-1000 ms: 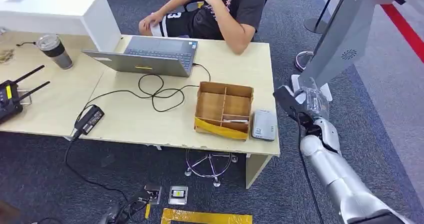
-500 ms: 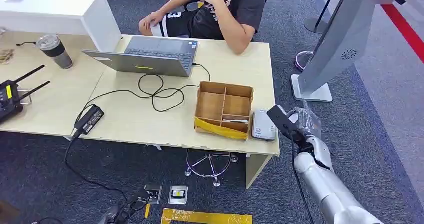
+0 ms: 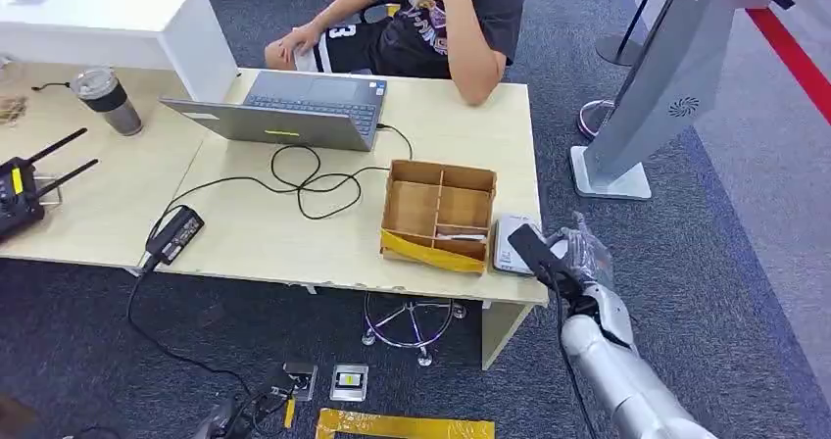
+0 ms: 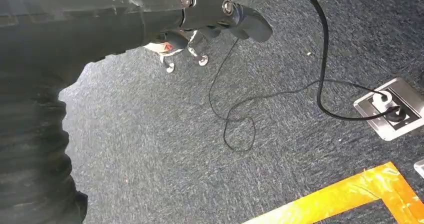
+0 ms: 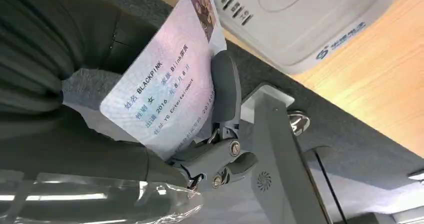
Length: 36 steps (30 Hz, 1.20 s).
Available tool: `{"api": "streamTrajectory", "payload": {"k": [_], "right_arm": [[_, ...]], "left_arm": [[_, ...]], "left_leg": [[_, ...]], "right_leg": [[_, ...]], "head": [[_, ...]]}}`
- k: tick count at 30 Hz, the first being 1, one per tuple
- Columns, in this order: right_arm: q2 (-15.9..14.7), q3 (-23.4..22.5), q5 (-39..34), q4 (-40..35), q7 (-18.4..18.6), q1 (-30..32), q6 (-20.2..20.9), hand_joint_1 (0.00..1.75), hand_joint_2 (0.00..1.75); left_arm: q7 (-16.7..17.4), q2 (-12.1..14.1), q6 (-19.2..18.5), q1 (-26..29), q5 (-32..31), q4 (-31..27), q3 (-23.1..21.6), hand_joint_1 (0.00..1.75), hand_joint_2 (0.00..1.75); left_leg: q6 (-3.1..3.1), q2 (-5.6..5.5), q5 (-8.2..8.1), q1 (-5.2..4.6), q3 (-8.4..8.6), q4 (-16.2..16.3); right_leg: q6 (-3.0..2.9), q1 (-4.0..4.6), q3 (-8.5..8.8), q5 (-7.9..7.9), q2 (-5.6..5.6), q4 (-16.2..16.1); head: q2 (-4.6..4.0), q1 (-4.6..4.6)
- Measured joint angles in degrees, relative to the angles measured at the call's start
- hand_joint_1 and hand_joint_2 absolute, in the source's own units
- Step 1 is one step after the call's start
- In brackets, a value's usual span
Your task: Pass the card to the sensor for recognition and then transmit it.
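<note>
Right hand [image 3: 573, 253] brought card [image 5: 165, 89] beside sensor [image 3: 512, 243].

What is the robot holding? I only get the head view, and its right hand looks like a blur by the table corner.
Observer: The right hand grips a printed card, seen from the right wrist.
Operator: Is it on the sensor yet?
Observer: No. The card is apart from the white card reader, over carpet off the table's edge.
Operator: And the other hand?
Observer: The left hand hangs over the carpet floor, holding nothing.
</note>
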Motion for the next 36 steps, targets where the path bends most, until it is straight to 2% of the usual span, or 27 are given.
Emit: {"api": "streamTrajectory", "payload": {"k": [28,36], "right_arm": [[1.18,-0.04,0.59,-0.02,-0.50,-1.93,-0.31,1.75,1.75],[1.90,-0.02,1.60,0.00,0.66,-1.80,0.74,1.75,1.75]], "left_arm": [[0.48,-0.04,-0.44,-0.42,-0.50,0.00,0.00,0.00,1.75],[0.48,-0.09,-0.39,-0.42,-0.37,0.00,0.00,0.00,1.75]], "left_leg": [[0.00,0.00,0.00,0.00,0.00,0.00],[0.00,0.00,0.00,0.00,0.00,0.00]], "right_leg": [[0.00,0.00,0.01,0.00,0.00,0.00],[0.00,0.00,0.00,0.00,0.01,0.00]], "head": [[0.00,0.00],[-0.02,0.00]]}}
